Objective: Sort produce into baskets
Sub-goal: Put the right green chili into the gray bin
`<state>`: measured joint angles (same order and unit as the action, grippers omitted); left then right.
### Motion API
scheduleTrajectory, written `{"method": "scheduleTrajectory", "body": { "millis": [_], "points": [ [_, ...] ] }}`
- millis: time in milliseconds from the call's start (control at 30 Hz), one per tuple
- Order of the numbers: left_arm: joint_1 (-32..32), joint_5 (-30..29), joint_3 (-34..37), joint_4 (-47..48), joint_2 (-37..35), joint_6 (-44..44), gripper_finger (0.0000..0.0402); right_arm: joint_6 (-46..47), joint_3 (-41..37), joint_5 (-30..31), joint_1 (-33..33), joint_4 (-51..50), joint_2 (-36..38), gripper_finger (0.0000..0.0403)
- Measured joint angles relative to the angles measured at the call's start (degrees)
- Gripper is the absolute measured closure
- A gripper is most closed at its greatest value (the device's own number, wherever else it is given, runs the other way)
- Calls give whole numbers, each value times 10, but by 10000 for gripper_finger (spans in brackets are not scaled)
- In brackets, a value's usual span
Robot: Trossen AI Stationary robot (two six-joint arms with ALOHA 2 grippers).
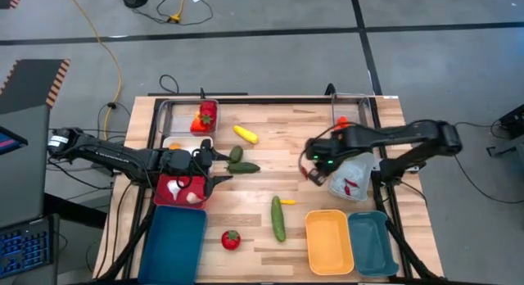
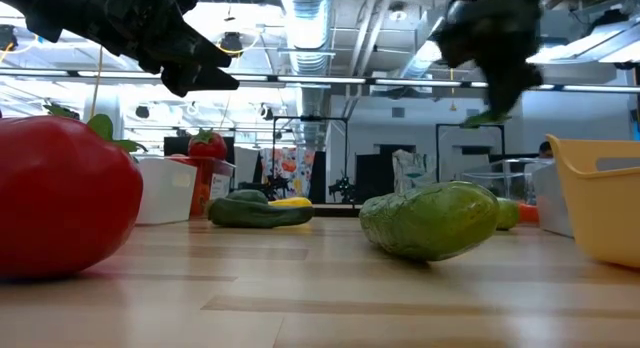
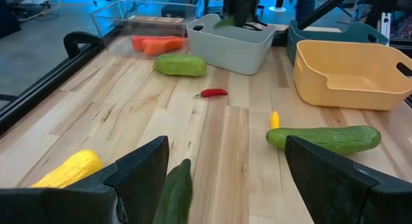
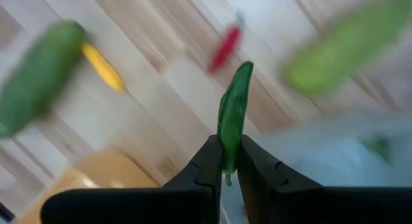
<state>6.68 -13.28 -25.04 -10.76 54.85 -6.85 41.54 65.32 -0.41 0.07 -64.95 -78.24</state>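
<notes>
My right gripper (image 1: 314,164) hangs above the table beside the white basket (image 1: 356,177), shut on a green chilli (image 4: 233,114). In the low view it shows at the top right (image 2: 490,83). My left gripper (image 3: 225,179) stands open at the table's left, well above a dark green cucumber (image 3: 175,193) that lies on the wood, and touches nothing. More produce lies on the table: a green cucumber (image 1: 278,218), a tomato (image 1: 231,240), a yellow squash (image 1: 245,134), a small yellow chilli (image 1: 286,201) and a red chilli (image 3: 212,93). My right gripper pinches the green chilli at its stem end (image 4: 226,165) between its two fingers (image 4: 207,161). The fingers come from above, pointing down, and lie along the chilli. It sticks out past the fingertips, lifted clear of the table.
An orange-yellow basket (image 1: 329,241) and a teal one (image 1: 372,242) stand at the near right, a dark teal one (image 1: 173,246) at the near left, and a pink-red one (image 1: 182,191) under the left arm. Clear baskets (image 1: 188,117) (image 1: 354,105) stand at the far edge. Bare wood lies in the middle.
</notes>
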Motion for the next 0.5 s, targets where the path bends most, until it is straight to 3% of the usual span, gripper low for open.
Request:
{"method": "scheduleTrajectory", "body": {
  "millis": [300,500],
  "points": [
    [0,0,0,1,0,0,105,24,0,4,37,-191,62,335],
    [0,0,0,3,0,0,105,24,0,4,47,-216,55,318]
  ]
}}
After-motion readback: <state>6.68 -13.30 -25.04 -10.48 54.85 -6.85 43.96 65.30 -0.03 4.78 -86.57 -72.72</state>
